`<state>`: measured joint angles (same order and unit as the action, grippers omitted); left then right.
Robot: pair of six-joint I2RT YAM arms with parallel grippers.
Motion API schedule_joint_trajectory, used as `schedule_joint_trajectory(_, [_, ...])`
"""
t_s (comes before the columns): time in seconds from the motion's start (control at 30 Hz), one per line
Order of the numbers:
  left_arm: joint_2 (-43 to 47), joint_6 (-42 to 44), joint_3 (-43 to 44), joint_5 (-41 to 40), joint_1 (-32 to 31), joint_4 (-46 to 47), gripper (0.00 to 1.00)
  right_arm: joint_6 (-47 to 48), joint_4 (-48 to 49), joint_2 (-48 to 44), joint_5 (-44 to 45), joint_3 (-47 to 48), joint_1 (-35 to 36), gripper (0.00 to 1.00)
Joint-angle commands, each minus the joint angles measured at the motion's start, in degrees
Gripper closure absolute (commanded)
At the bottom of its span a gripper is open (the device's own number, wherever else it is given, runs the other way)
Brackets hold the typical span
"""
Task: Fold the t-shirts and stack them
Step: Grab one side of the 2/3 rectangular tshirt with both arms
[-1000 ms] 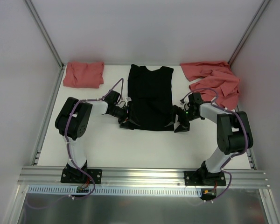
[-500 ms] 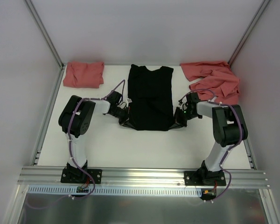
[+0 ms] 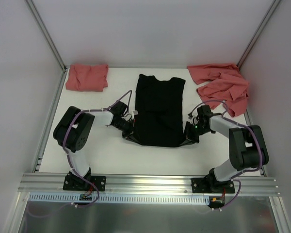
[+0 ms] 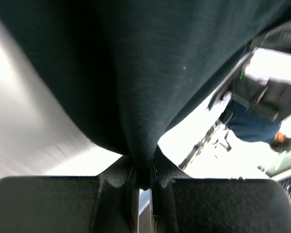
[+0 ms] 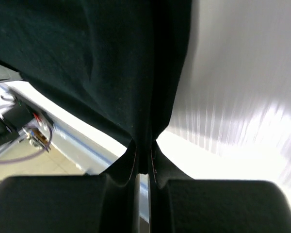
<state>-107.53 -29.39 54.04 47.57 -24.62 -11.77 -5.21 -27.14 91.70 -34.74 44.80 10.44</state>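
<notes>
A black t-shirt (image 3: 159, 109) lies lengthwise in the middle of the white table, sleeves folded in, collar toward the far side. My left gripper (image 3: 129, 132) is shut on its near left hem corner; black cloth (image 4: 136, 73) is pinched between the pads. My right gripper (image 3: 189, 134) is shut on the near right hem corner, with black cloth (image 5: 111, 63) pinched there too. The near hem is slightly raised off the table. A folded salmon-red t-shirt (image 3: 87, 77) rests at the far left. A crumpled salmon-red t-shirt (image 3: 223, 85) lies at the far right.
Metal frame posts (image 3: 46, 36) rise at the far corners and a rail (image 3: 145, 183) runs along the near edge. White walls close in the table on three sides. Bare table (image 3: 150, 158) lies between the black shirt and the rail.
Both grippers have closed on the black shirt's near hem corners. They drew the shirt a little toward the near side and right, and its near hem has lifted.
</notes>
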Motion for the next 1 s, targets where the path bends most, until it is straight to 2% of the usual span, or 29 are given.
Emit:
schedule_joint_trajectory(0.0, [8.3,0.0,-5.6,-0.3,-1.6,-4.2,1.00,3.2,-9.1,-7.1,2.1,-3.8,0.0,1.00])
schedule_joint_trajectory(0.13, [15.5,-1.4,-10.7,-0.4,-3.0,-6.5,1.00,2.8,-12.7,-15.5,1.2,-8.0,0.1,1.00])
schedule_joint_trajectory(0.37, [30.8,-2.8,-13.7,-1.4,-3.7,-17.4,1.00,0.6,-20.2,-25.3,0.6,-7.6,0.7,1.00])
schedule_joint_trajectory(0.53, [38.5,-5.4,-16.2,-2.6,-3.7,-20.3,1.00,1.1,-26.1,-29.8,1.3,-6.4,0.9,1.00])
schedule_joint_trajectory(0.7, [40.6,-6.6,-18.7,-3.2,-3.7,-20.2,1.00,1.8,-28.5,-31.5,2.0,-6.1,0.9,1.00])
schedule_joint_trajectory(0.97, [38.2,-5.5,-18.2,-2.8,-3.7,-19.5,1.00,1.4,-28.3,-31.6,2.3,-5.8,0.9,1.00])
